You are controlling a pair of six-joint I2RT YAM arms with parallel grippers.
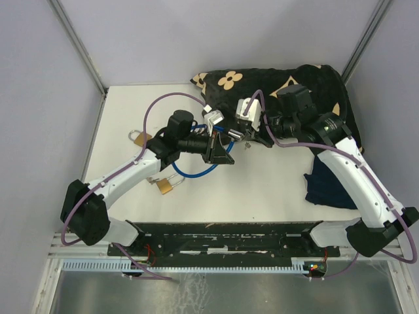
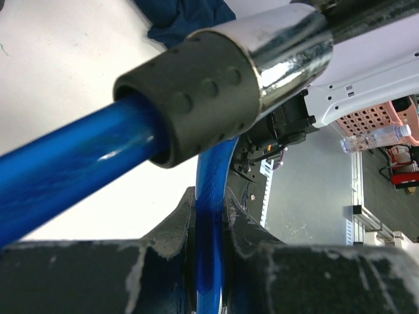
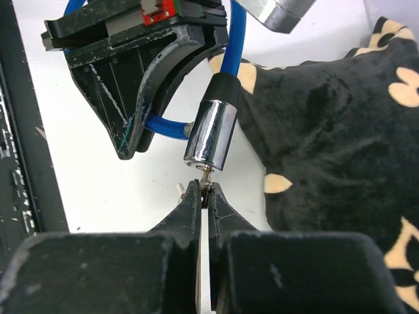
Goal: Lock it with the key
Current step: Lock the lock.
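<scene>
chrome barrel (image 3: 211, 134) of the cable lock sits over the middle of the table (image 1: 262, 196), at the 8 o'clock edge of the black flowered cloth (image 1: 294, 78). in the right wrist view its long axis runs 1 to 7 o'clock, the keyway end pointing to 7 and the blue cable (image 3: 230, 46) leaving the 1 o'clock end. right gripper (image 3: 206, 191) is pinched tight on the key (image 3: 207, 176), whose tip is at the keyway; left gripper (image 2: 208, 199) is narrow, clamped on a loop of the blue cable at 7 o'clock of the barrel in the overhead view.

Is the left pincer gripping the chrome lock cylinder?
No, the left pincer clamps the blue cable, apart from the chrome lock cylinder.
</scene>
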